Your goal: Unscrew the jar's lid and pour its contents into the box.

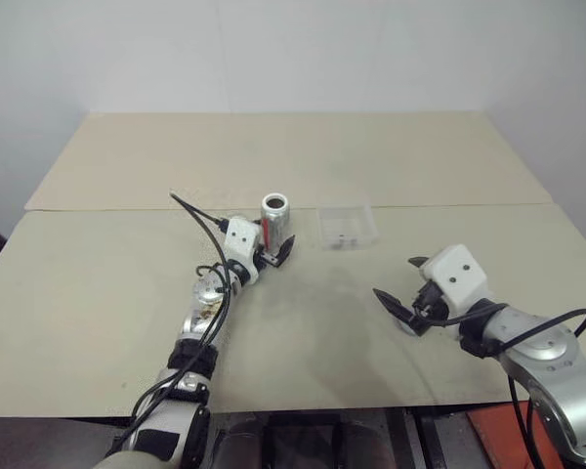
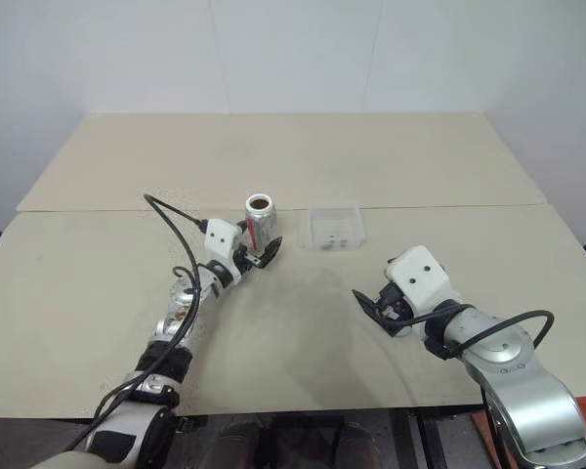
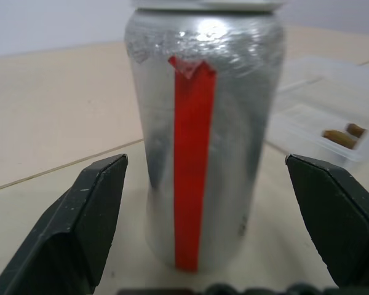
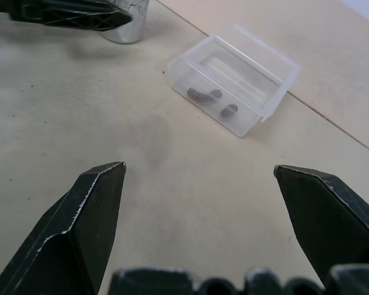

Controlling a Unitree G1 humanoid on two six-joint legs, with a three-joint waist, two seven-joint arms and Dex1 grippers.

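In the right wrist view, three dark contents (image 4: 210, 97) lie in the box (image 4: 234, 80), perhaps pellets, both grippers spread, on a beige bench (image 1: 303, 156).

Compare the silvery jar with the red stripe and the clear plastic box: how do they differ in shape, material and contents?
The silvery jar with the red stripe is a tall upright cylinder; the clear plastic box is a shallow rectangular tray. The jar is opaque and shiny, while the box is see-through. The jar's open top shows a dark inside, and the box holds a few small dark bits. Both stand on the beige table, side by side, without lids.
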